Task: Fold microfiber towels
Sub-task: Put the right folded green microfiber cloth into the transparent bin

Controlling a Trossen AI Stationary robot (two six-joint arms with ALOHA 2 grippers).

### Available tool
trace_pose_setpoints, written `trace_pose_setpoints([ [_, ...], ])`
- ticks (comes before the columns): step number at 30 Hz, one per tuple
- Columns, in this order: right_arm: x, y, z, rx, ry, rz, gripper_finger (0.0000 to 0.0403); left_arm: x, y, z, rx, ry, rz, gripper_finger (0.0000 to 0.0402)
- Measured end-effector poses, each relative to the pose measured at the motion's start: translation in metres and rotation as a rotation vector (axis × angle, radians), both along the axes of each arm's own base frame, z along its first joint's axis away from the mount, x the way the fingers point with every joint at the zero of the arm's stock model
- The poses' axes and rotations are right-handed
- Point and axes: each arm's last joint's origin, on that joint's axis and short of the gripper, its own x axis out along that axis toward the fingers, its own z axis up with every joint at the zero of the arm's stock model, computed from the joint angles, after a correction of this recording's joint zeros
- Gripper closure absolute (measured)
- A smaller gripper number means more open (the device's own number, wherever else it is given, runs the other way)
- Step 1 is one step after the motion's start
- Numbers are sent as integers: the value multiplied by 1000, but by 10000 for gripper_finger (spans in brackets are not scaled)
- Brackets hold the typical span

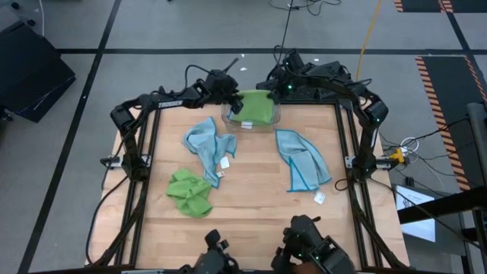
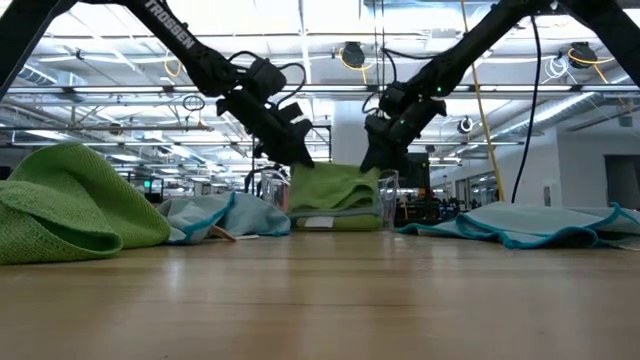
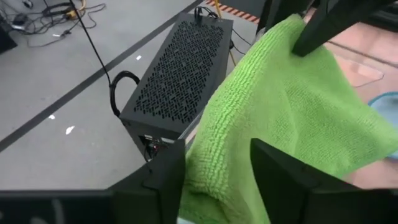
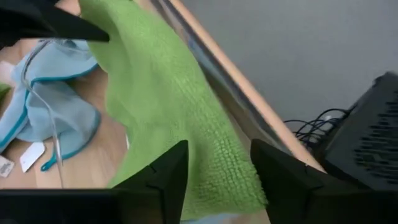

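Wooden table (image 1: 251,213), grey floor (image 1: 152,30) with dark seam lines, hazard-striped tape (image 1: 437,76), black perforated box (image 3: 177,68), floor cables (image 1: 319,7), bright ceiling lights (image 2: 330,20)

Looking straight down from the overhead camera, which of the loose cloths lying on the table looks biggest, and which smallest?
As they lie now, in the high view:
1. The blue towel on the right, the most spread out.
2. The blue towel left of centre, bunched, nearly as big.
3. The crumpled green towel, the smallest.

These are the areas they cover as they lie, not true sizes.
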Motion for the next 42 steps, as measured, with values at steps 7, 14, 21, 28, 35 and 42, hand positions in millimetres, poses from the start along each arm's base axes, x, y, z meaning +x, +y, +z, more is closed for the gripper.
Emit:
trace_pose_setpoints([
  [7, -10, 3, 14, 4, 21, -52, 222, -4, -4, 19, 20, -45, 29, 180],
  [14, -19, 11, 27, -5, 99, -122, 225, -1, -8, 34, 19, -153, 67, 179],
  [21, -28, 25, 65, -44, 17, -172, 226, 24, -16, 35, 17, -179, 19, 198],
  [28, -14, 36, 70, 69, -52, -262, 249, 43, 8, 1, -39, -60, 39, 273],
  [35, 1, 44, 73, 141, -107, -373, 307, 41, 11, -29, -135, 84, 46, 337],
  [42, 10, 42, 80, 112, -201, -454, 348, 46, 10, -40, -125, 107, 16, 368],
])
